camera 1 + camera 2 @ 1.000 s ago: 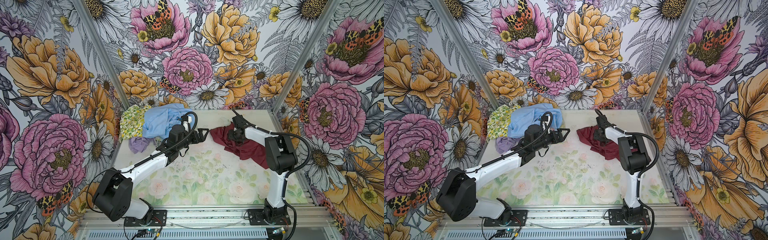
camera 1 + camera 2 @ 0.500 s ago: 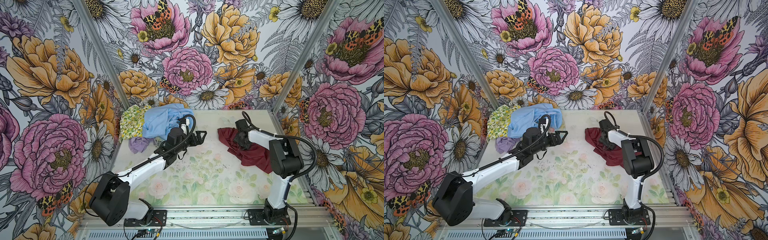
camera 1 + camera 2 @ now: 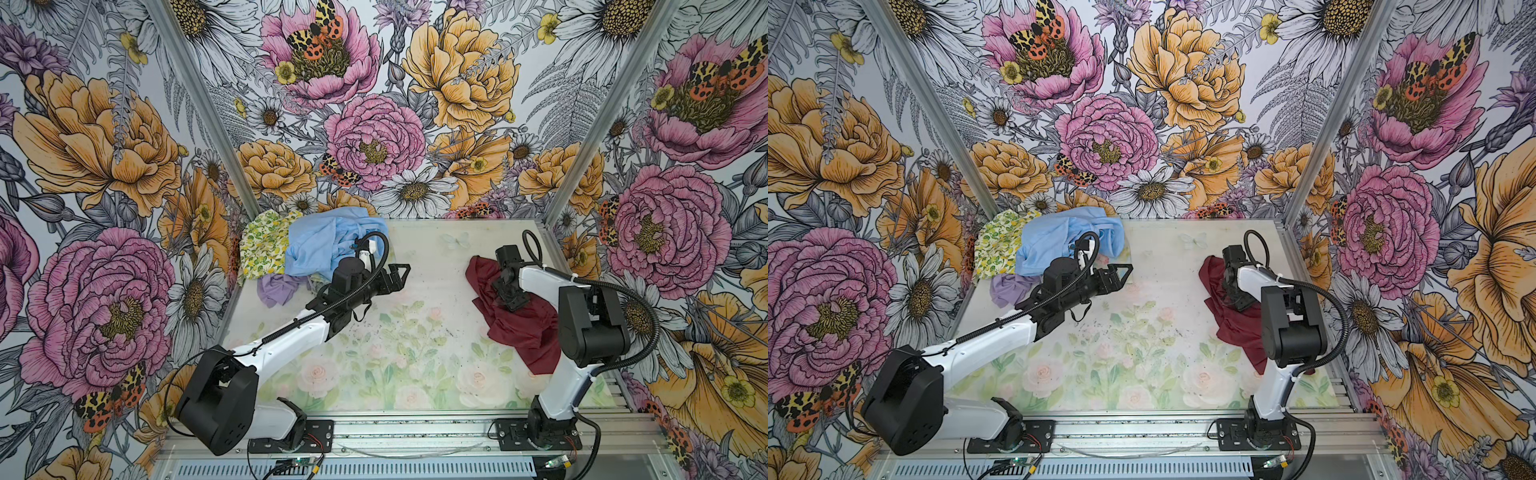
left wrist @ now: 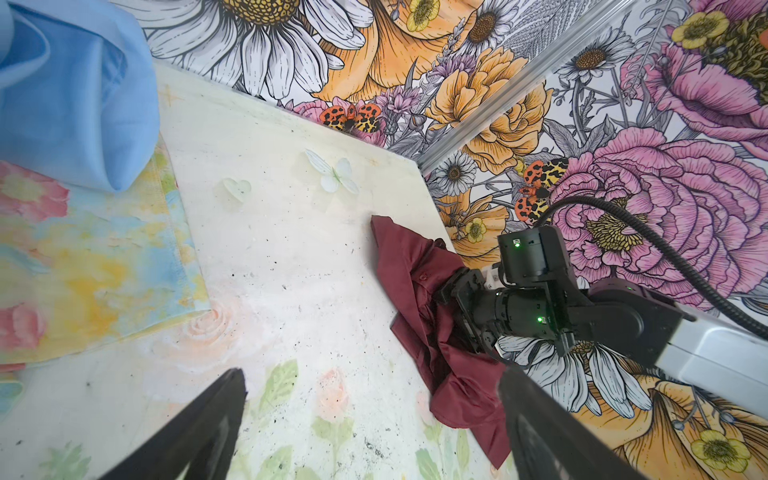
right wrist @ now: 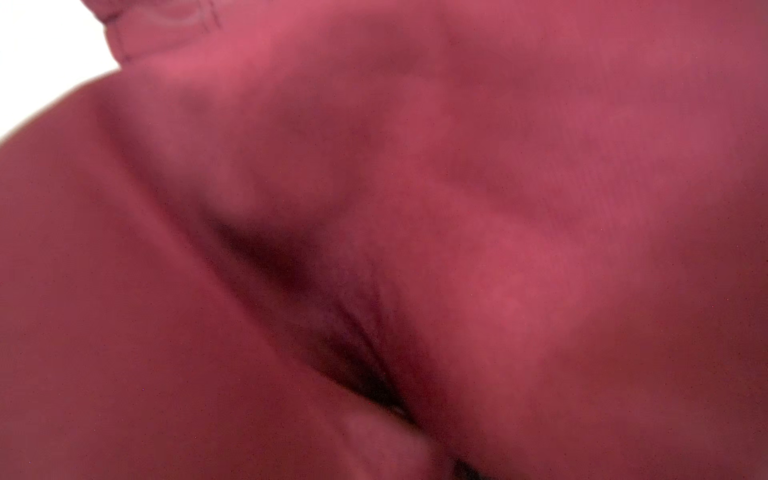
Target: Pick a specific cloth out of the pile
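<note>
Counting cloths: five in all, folks. One maroon cloth [image 3: 524,329] [image 3: 1237,330] sits on its own, and four are in the pile [image 3: 299,253] [image 3: 1034,253].
Pile roll-call: one blue garment [image 3: 328,241] is on top, with one lemon-print cloth [image 3: 262,245] and one lavender cloth [image 3: 276,287]. One floral cloth [image 4: 83,266] lies flat under the blue.
Grippers: two, one per arm.
Left gripper [image 3: 402,277] [image 3: 1123,276] [image 4: 372,374]: the jaws are spread wide with nothing between them, held over bare table [image 3: 424,266]. Its wrist view shows two dark fingers [image 4: 199,428] framing plain tabletop.
Right gripper [image 3: 508,297] [image 3: 1235,300] [image 4: 453,307]: nose-down in the maroon cloth, its fingers lost in the folds. Clamped or let go? I can't tell.
Right wrist view: nothing but blurred maroon fabric [image 5: 498,208], with one stitched hem at a corner.
Maroon cloth, where: crumpled under and around the right gripper, running back beneath that arm. It is well apart from the left gripper, across open table from those wide jaws.
Pile, where: just behind and beside the left gripper, by its wrist, and well apart from the right gripper.
</note>
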### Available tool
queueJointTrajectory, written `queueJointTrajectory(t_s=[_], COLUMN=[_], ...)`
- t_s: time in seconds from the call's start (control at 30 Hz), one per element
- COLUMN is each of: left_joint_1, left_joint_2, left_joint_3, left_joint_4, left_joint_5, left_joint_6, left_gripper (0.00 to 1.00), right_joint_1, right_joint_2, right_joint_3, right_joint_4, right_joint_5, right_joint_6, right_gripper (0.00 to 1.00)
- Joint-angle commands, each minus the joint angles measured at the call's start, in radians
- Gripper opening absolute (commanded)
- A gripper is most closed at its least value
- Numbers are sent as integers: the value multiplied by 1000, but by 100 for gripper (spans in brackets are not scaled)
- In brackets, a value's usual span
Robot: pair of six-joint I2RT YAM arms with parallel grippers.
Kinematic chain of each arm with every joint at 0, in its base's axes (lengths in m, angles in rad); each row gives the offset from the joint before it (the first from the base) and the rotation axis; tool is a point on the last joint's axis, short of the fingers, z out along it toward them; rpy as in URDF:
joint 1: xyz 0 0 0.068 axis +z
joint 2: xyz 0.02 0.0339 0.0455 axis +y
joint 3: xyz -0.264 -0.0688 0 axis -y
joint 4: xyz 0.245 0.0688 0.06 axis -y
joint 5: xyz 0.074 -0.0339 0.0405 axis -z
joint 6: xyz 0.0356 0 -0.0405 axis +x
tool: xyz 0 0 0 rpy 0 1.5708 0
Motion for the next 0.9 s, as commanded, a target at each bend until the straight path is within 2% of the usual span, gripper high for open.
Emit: queueJointTrajectory(t_s=[0.0, 0.13, 0.4, 0.53, 0.7, 0.87], left_joint_1=[25, 38, 98, 129, 164, 189], left_joint_2=[-33, -49, -137, -181, -232, -277], left_joint_3=[-10, -2, 42, 67, 88, 88], left_joint_4=[-10, -46, -202, -286, -359, -404], left_joint_5=[-24, -33, -91, -127, -129, -138], left_joint_6=[25, 52, 135, 172, 203, 246], left_gripper=[96, 97, 99, 99, 99, 99], right_joint_1=[-8, -11, -10, -12, -11, 0], right_joint_2=[-8, 6, -65, -118, -184, -251], right_joint_3=[34, 63, 120, 148, 146, 147], right_joint_4=[-24, -26, -25, -27, -31, -27], right_joint_5=[27, 23, 57, 65, 86, 124], right_joint_6=[17, -4, -118, -175, -216, -309], right_gripper=[67, 70, 99, 99, 99, 99])
